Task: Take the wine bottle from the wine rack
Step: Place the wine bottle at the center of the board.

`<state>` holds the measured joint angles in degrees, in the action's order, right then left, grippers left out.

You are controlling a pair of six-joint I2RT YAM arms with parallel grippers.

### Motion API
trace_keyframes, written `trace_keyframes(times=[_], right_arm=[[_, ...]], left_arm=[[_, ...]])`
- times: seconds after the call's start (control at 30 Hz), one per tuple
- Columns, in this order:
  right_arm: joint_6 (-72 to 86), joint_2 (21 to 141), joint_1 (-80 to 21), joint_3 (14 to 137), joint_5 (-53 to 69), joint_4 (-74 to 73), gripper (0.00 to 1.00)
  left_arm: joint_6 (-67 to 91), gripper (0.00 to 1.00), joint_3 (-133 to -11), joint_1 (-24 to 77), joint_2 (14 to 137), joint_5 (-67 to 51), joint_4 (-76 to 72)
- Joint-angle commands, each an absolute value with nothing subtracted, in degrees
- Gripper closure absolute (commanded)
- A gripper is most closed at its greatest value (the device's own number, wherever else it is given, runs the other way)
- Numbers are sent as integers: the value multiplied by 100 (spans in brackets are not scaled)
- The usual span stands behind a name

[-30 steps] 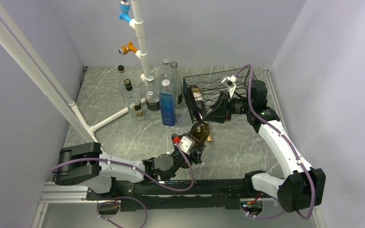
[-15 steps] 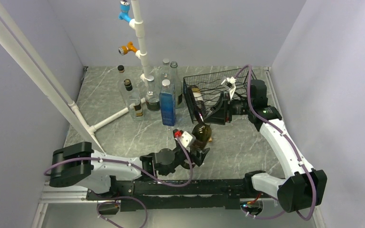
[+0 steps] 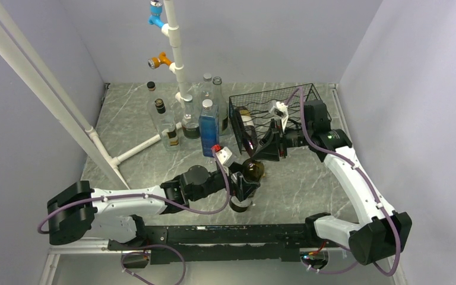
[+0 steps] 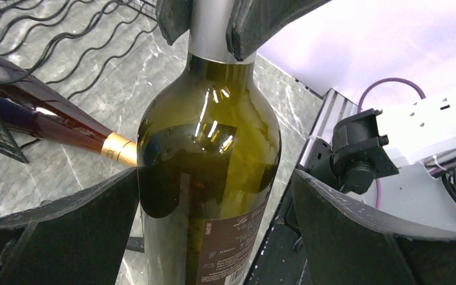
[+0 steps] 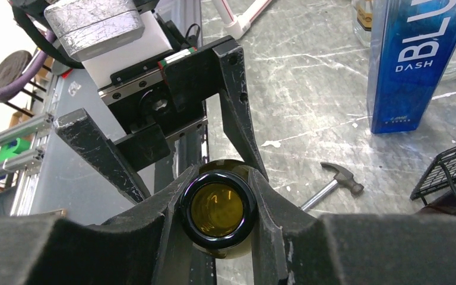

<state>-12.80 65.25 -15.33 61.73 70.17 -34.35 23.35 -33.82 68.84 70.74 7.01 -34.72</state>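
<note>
Where left gripper [image 4: 215,178] gapes, bottle [image 4: 211,119] stands

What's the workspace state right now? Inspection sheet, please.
Surface: grey marbled table.
Job's things: wine bottle upright, outside the wine rack; a second bottle lies in the rack.
Clutter: blue bottle, clear bottles, small hammer.
Grippers: right gripper shut on the wine bottle's neck; left gripper open around its body.
Cables: purple cable loops near the frame rail.
Surroundings: white pipe frame, plain walls.
</note>
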Motion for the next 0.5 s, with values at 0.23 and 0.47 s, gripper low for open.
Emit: trace_keyframes(times=[0.23,0.47], right_arm=[[-2633,6697,-2007,6999,7041,-4465,100],[-3006,6702,-2166,7042,7056,-4695,100]], left_arm=[[2855,0,-3934,6469,7551,-1145,-3318],[2940,0,-3888,6381,7881,-1504,-3977]])
